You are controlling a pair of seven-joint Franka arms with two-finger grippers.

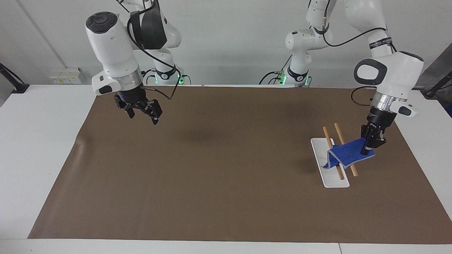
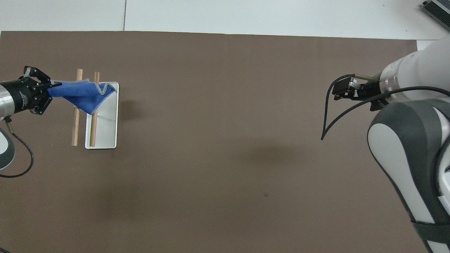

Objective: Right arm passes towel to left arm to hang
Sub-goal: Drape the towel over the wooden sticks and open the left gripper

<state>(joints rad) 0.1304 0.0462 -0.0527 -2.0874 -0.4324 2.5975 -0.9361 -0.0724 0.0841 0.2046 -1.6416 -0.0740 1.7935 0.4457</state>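
White walls back a white desk (image 1: 42, 148) whose middle is covered by a brown mat (image 1: 212, 169). Starting at the right arm's end of the desk, the right arm (image 1: 116, 53) hangs idle above the mat, and the right gripper (image 1: 143, 111) is up in the air with its jaws spread open and nothing between them; a black cable (image 1: 159, 70) loops from its wrist. Across the bare middle of the mat, toward the left arm's end, stands a towel rack: a white base (image 1: 330, 176) carrying two wooden rails (image 1: 340, 135) side by side. The blue towel (image 1: 348, 155) lies draped across both rails, one edge sagging down over the white base and the other corner lifted off the outer rail. That raised corner is pinched in the left gripper (image 1: 365, 151), whose jaws are closed on the cloth just past the outer rail. The left arm (image 1: 392, 77) reaches down to it from above. In the overhead view the towel (image 2: 79, 95) hangs loosely from the left gripper (image 2: 52, 86) across the rails.
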